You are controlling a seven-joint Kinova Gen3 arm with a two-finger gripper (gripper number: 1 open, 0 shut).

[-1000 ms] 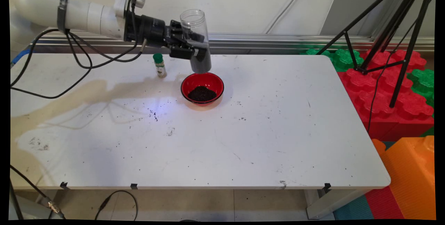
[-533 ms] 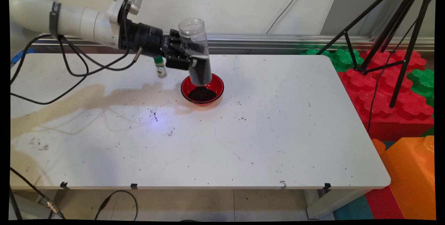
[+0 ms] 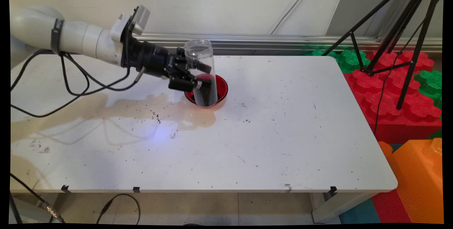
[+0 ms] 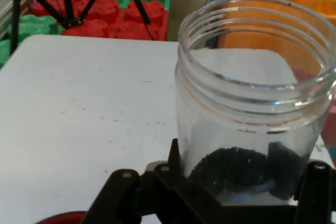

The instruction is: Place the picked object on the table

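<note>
The jar (image 3: 202, 73) (image 4: 252, 103) is clear plastic, open-mouthed and upright with a slight tilt, its lower part dark with black grains; its base is held up in the air, hiding part of the red bowl (image 3: 221, 84) in the main view; in the hand view a mound of the black grains lies at the jar's bottom and the threaded rim stands above. The gripper (image 3: 193, 76) (image 4: 226, 187) pinches the jar from the left, one finger on each side of its lower half; the arm (image 3: 81, 39) reaches in from the upper left, with black cables (image 3: 70, 87) hanging under it. The bowl stands on the white table (image 3: 283, 133), toward its far side; black specks are scattered on the tabletop around and left of the bowl. To the right of the table stand red, green and orange blocks (image 3: 407, 108) and a black tripod (image 3: 410, 27).
</note>
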